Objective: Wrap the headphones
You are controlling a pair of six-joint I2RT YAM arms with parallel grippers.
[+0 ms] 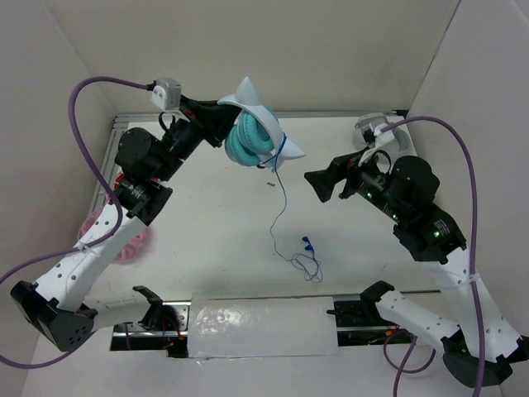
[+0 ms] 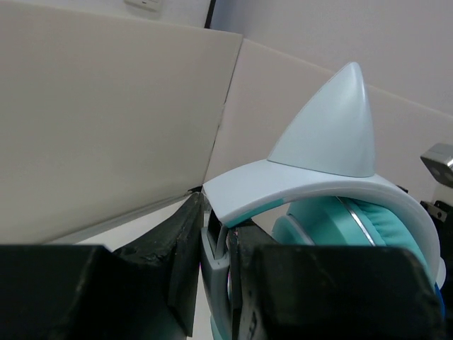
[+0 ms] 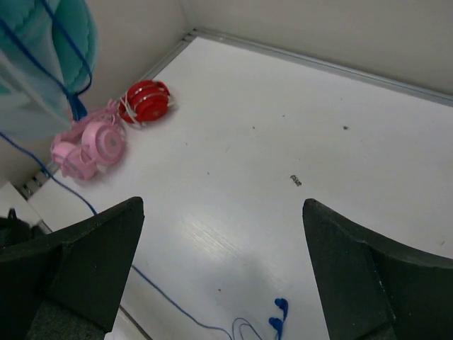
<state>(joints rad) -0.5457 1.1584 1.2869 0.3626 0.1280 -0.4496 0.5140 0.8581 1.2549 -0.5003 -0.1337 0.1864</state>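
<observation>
The teal headphones point(image 1: 252, 139) with a white cat-ear headband are held up in the air at the back middle. My left gripper point(image 1: 216, 116) is shut on the headband near one end; the left wrist view shows its jaws point(image 2: 216, 241) clamped on the band below a pointed ear point(image 2: 333, 127). The thin blue cable point(image 1: 282, 194) hangs from the earcup down to the table and ends in loose loops point(image 1: 307, 263) with a pair of blue earbuds point(image 3: 277, 315). My right gripper point(image 1: 318, 184) is open and empty, right of the cable, above the table point(image 3: 223, 204).
Pink headphones point(image 3: 92, 145) and red headphones point(image 3: 145, 100) lie at the table's left edge by the wall. A small dark scrap point(image 3: 295, 180) lies mid-table. White walls close in the back and sides. A clear plastic block point(image 1: 260, 322) sits at the front edge.
</observation>
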